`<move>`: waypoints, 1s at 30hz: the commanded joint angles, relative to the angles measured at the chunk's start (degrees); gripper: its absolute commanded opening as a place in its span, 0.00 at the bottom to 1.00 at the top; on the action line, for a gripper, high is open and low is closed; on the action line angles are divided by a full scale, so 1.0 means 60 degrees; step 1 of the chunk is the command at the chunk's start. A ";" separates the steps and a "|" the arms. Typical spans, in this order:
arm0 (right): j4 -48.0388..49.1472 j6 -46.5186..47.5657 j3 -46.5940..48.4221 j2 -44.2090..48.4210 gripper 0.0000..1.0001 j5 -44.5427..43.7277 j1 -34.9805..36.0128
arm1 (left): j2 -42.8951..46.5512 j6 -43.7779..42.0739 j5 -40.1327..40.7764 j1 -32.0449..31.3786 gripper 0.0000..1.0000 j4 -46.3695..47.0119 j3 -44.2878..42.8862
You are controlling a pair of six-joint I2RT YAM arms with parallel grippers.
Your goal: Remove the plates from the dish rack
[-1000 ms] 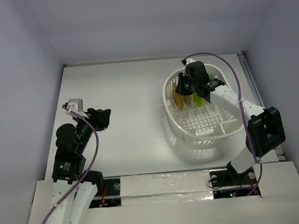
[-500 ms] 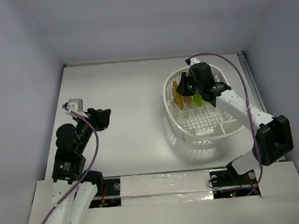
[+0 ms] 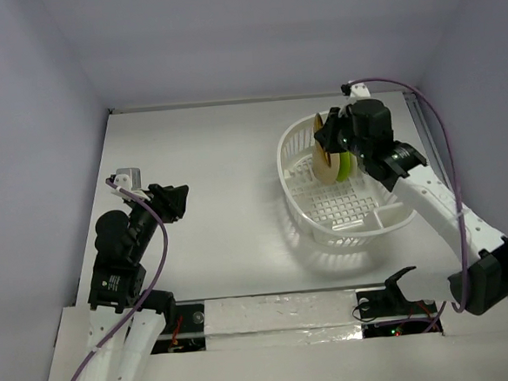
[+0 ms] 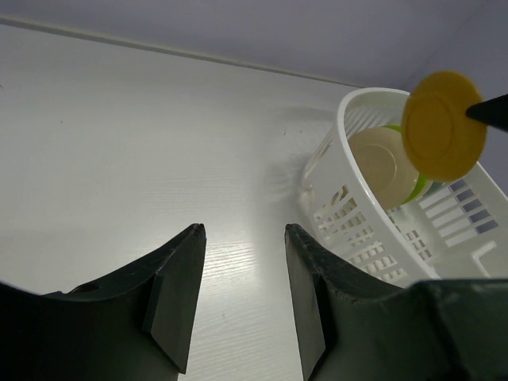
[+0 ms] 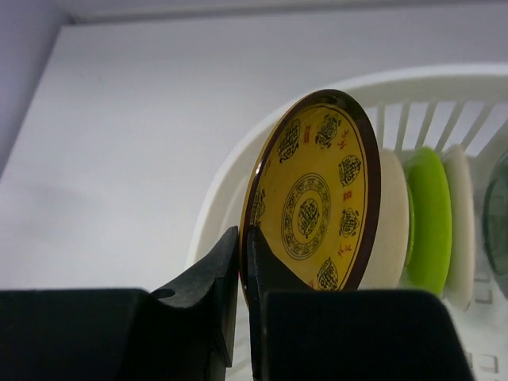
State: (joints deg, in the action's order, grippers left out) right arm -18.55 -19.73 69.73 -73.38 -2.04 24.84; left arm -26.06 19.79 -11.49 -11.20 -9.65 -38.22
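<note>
My right gripper point(image 3: 327, 135) is shut on the lower edge of the amber-orange plate point(image 5: 313, 202) and holds it upright above the far end of the dish rack point(image 3: 283, 167). From the left wrist view the plate point(image 4: 443, 125) hangs above the rack's rim point(image 4: 341, 143). The cream-beige plate point(image 5: 393, 230) and the lime green plate point(image 5: 429, 218) stand on edge in the rack behind it. The teal plate point(image 5: 496, 214) shows only at the right border. My left gripper point(image 3: 181, 200) is open and empty over the left side of the table, far from the rack.
A small white mount point(image 3: 127, 177) sits on the wrist of the left arm. The enclosure's walls close in the table at the back and sides. The rack's near half shows a bare grid bottom point(image 3: 342, 206).
My right gripper has risen and drawn back with the amber-orange plate, lifting it out of the row above the rack's rim. The left arm has not moved.
</note>
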 commanded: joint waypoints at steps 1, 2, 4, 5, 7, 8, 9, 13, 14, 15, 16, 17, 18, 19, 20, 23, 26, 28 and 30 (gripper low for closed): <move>0.0103 0.0445 0.0960 0.0731 0.00 -0.0319 0.0005 | 0.0067 -0.0047 0.0025 -0.0052 0.42 0.0407 0.0085; -0.0028 0.0460 0.1091 0.0703 0.00 -0.0116 0.0005 | 0.0067 -0.0047 0.0010 -0.0052 0.42 0.0422 0.0085; -0.0058 0.0417 0.1428 0.0542 0.00 0.0265 0.0005 | 0.0096 -0.0032 0.0010 -0.0052 0.42 0.0422 0.0085; 0.0014 0.0344 0.1516 0.0440 0.00 0.0920 0.0005 | 0.0125 -0.0046 0.0025 -0.0052 0.42 0.0422 0.0085; 0.0277 0.0052 0.1634 0.0205 0.00 0.1553 0.0108 | 0.0184 -0.0046 0.0054 -0.0052 0.42 0.0422 0.0085; 0.0626 -0.0051 0.1663 0.0161 0.00 0.1846 0.0355 | 0.0198 -0.0032 0.0097 -0.0052 0.42 0.0407 0.0071; 0.0746 -0.0125 0.1707 0.0015 0.00 0.1907 0.0487 | 0.0199 -0.0046 0.0112 -0.0052 0.42 0.0393 0.0071; 0.0864 -0.0170 0.2539 -0.0802 0.00 0.1909 0.1483 | 0.0301 -0.0032 0.0448 -0.0052 0.42 0.0290 -0.0002; 0.0792 -0.0111 0.2746 -0.1038 0.00 0.1821 0.1717 | 0.0316 -0.0032 0.0739 -0.0052 0.42 0.0188 -0.0032; 0.0777 -0.0038 0.2951 -0.1302 0.00 0.1748 0.1966 | 0.0359 -0.0003 0.0931 -0.0052 0.42 0.0129 -0.0104; 0.0747 0.0151 0.3141 -0.1870 0.00 0.1660 0.2490 | 0.0389 -0.0003 0.1150 -0.0052 0.42 0.0071 -0.0134; 0.0718 0.0283 0.3593 -0.2209 0.00 0.1427 0.2742 | 0.0447 0.0026 0.1602 -0.0052 0.41 -0.0060 -0.0178; 0.0573 0.0415 0.3858 -0.2561 0.00 0.1323 0.3006 | 0.0520 0.0041 0.1766 -0.0052 0.41 -0.0105 -0.0265; 0.0470 0.0736 0.4151 -0.2956 0.00 0.1148 0.3487 | 0.0550 0.0041 0.1826 -0.0052 0.41 -0.0207 -0.0324; 0.0077 0.0927 0.4908 -0.3830 0.00 0.0813 0.3724 | 0.0579 0.0056 0.2406 -0.0052 0.41 -0.0266 -0.0397; -0.0496 0.1733 0.6084 -0.5240 0.00 0.0008 0.4586 | 0.0726 -0.0002 0.3257 -0.0052 0.40 -0.0515 -0.0719; -0.0877 0.2305 0.7607 -0.7115 0.00 -0.0666 0.5188 | 0.0989 -0.0003 0.4370 -0.0052 0.39 -0.0662 -0.1042; -0.0996 0.2655 0.8473 -0.8215 0.00 -0.0918 0.5395 | 0.1311 0.0012 0.4769 -0.0155 0.39 -0.0590 -0.1014; -0.0996 0.2804 0.8898 -0.9034 0.00 -0.1196 0.5600 | 0.1676 0.0085 0.5151 -0.0242 0.39 -0.0502 -0.0752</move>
State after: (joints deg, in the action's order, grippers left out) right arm -22.09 -7.90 118.06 -123.11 -3.60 56.69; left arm -18.57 19.90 12.51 -11.99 -14.33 -41.93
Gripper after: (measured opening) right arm 0.110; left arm 0.392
